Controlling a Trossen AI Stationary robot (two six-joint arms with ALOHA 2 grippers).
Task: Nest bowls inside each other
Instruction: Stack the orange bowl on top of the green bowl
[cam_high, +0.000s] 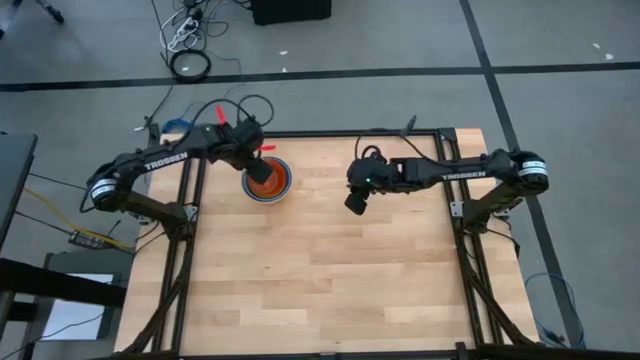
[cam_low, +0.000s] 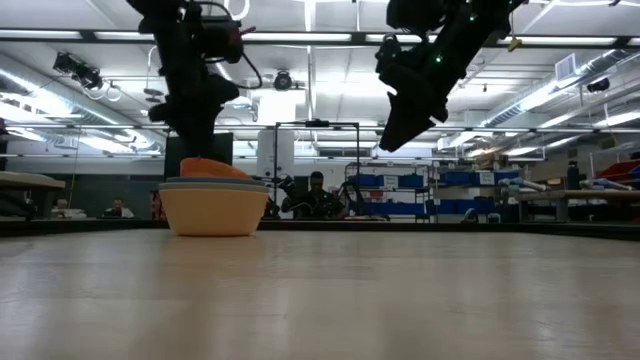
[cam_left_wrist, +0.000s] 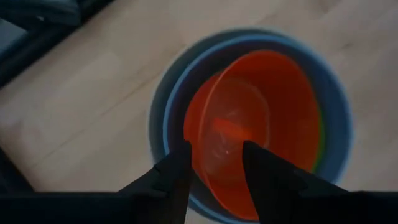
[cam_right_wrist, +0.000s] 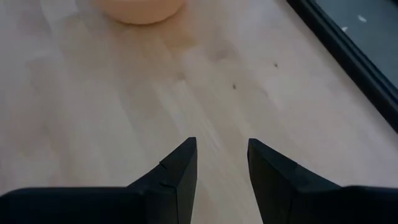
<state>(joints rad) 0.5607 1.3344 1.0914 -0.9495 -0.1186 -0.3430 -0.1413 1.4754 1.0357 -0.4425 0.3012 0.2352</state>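
A stack of nested bowls (cam_high: 268, 183) stands on its base at the table's far left. Its outer bowl (cam_low: 213, 210) is yellowish. A blue bowl's rim (cam_left_wrist: 336, 112) rings a red-orange bowl (cam_left_wrist: 261, 118), which lies tilted on top of the stack (cam_low: 215, 168). My left gripper (cam_left_wrist: 214, 165) hangs open just above the stack, pointing steeply down. The red-orange bowl's rim runs through the gap between its fingers. My right gripper (cam_high: 354, 204) hovers open and holds nothing, high over the far middle of the table, to the right of the stack (cam_right_wrist: 140, 9).
Bare wooden tabletop (cam_high: 320, 280) spreads across the middle and the near side. A black frame (cam_right_wrist: 348, 50) borders the table's edge. Cables (cam_high: 190, 60) lie on the floor beyond the far edge. People sit in the room behind the table (cam_low: 317, 195).
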